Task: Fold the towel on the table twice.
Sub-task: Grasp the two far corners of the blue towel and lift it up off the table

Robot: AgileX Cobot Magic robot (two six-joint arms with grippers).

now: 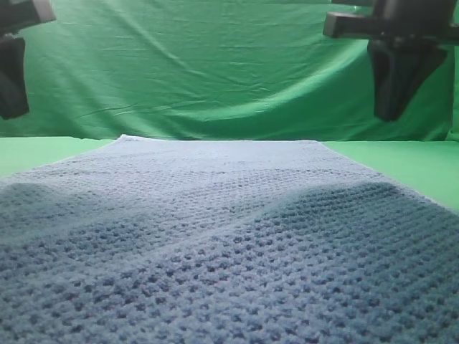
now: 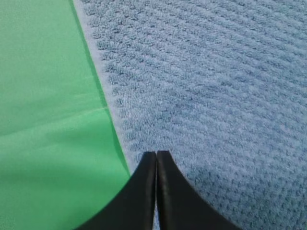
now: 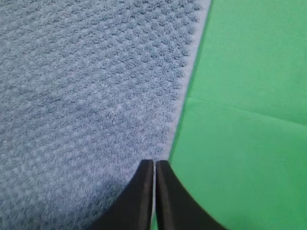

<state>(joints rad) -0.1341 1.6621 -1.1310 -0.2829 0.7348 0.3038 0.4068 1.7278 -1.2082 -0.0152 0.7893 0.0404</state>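
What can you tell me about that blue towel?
The towel is blue-grey, thick and soft-looking, with a bumpy waffle weave and a paler smooth hem along its edges. It lies spread out, unfolded, on the green table, mostly flat with a gentle ripple across it. Green shows past its left, right and far edges. Nothing appears to rest on it; two dark shadows fall on its near part.

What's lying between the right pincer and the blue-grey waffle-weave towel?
Nothing: in the right wrist view the shut right pincer hangs over the blue-grey waffle-weave towel's edge, beside bare green table.
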